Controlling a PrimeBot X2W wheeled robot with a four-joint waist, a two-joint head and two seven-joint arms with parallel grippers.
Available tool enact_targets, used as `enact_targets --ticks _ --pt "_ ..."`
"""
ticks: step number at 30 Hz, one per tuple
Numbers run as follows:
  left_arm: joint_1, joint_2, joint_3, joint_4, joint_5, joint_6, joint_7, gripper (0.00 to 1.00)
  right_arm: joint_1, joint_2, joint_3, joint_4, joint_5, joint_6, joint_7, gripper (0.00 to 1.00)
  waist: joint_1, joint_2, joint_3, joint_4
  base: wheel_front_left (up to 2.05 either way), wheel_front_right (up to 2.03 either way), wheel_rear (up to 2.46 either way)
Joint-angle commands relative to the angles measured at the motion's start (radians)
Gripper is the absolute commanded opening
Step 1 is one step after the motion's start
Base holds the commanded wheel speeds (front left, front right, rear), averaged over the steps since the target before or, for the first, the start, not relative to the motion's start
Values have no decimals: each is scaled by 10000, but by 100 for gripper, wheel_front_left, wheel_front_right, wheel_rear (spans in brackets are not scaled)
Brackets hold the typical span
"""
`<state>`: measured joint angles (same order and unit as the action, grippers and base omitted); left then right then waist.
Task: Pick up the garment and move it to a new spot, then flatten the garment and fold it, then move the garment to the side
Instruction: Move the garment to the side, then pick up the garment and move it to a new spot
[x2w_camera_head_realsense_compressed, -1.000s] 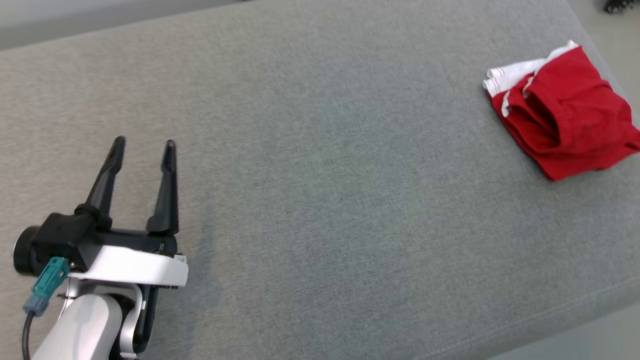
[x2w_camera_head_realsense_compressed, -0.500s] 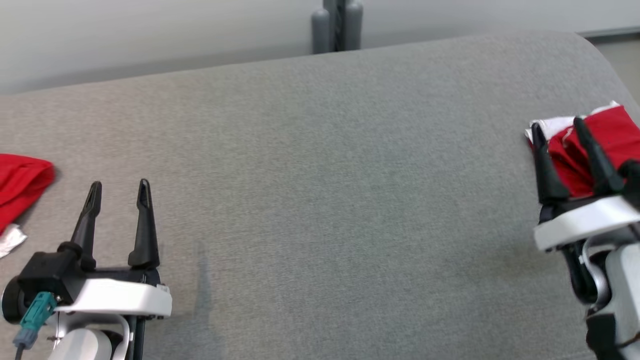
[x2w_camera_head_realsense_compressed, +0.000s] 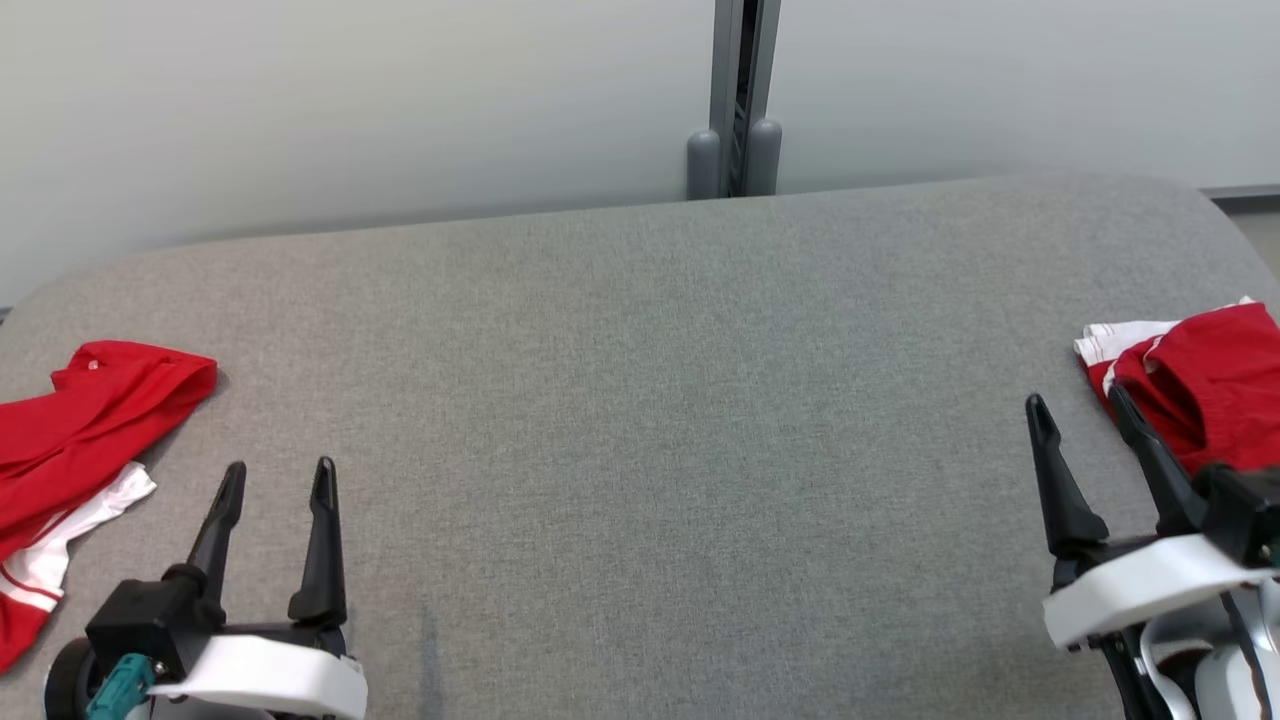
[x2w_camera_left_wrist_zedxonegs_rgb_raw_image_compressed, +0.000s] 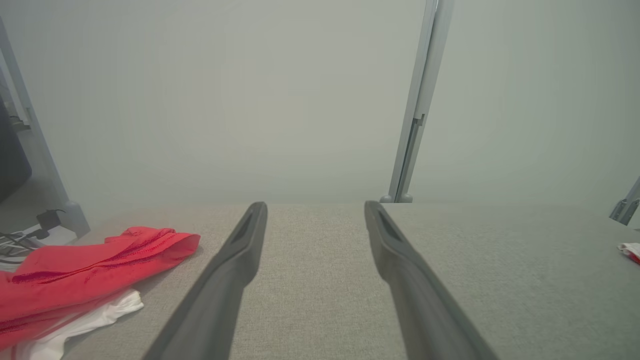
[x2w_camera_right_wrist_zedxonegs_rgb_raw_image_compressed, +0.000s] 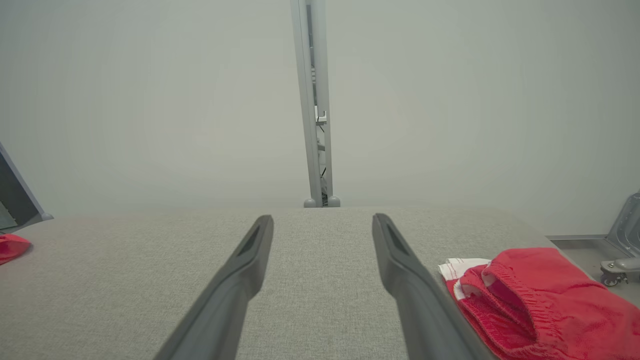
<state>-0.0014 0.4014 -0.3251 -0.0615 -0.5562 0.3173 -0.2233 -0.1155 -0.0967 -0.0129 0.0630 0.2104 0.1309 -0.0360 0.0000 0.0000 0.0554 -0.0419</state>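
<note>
— Garment to fetch, most likely: crumpled garment (x2w_camera_head_realsense_compressed: 90, 420), red with white trim, sprawled at the left end of the grey cushion (x2w_camera_head_realsense_compressed: 650, 400) and running partly past the edge of the head view.
— And at the other end?
— Same colours again: folded garment (x2w_camera_head_realsense_compressed: 1200, 380), at the right end, apparently already set aside. Sits just beside the right gripper (x2w_camera_head_realsense_compressed: 1077, 400), overlapped by one fingertip in the head view; cannot tell whether touching.
— Fingers?
— Spread wide on both sides, holding nothing. Over bare cushion, near the crumpled garment but apart from it: left gripper (x2w_camera_head_realsense_compressed: 279, 470).
— Risks from here?
— Snagging the folded garment with the right fingers on any sideways swing, undoing the fold. Mistaking one piece for the other, given two alike. On the left, pinching only a top layer or the loose white hem, so dragging instead of lifting. Nudging cloth over the cushion's rounded edge. Digging tips into soft padding and catching upholstery along with cloth.
— Safest bet?
— Probably raise the right arm straight up first, then close the left fingers over a thick fold, not the trim.
</note>
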Motion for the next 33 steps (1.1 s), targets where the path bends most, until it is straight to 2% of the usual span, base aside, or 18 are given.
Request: enact_targets --ticks 1,13,33 --pt "139 25 -22 -7 -31 55 23 100 280 -3 -108 -180 -80 -3 96 100 0 0 -177 23 0 0 0" --pt "755 106 -192 -175 -91 226 231 100 1494 222 -413 -1095 -211 -3 665 100 0 0 -687 64 0 0 0" --pt "783 200 -255 -383 -114 384 394 100 1832 399 -573 -1523 -284 -3 834 100 0 0 -641 117 0 0 0"
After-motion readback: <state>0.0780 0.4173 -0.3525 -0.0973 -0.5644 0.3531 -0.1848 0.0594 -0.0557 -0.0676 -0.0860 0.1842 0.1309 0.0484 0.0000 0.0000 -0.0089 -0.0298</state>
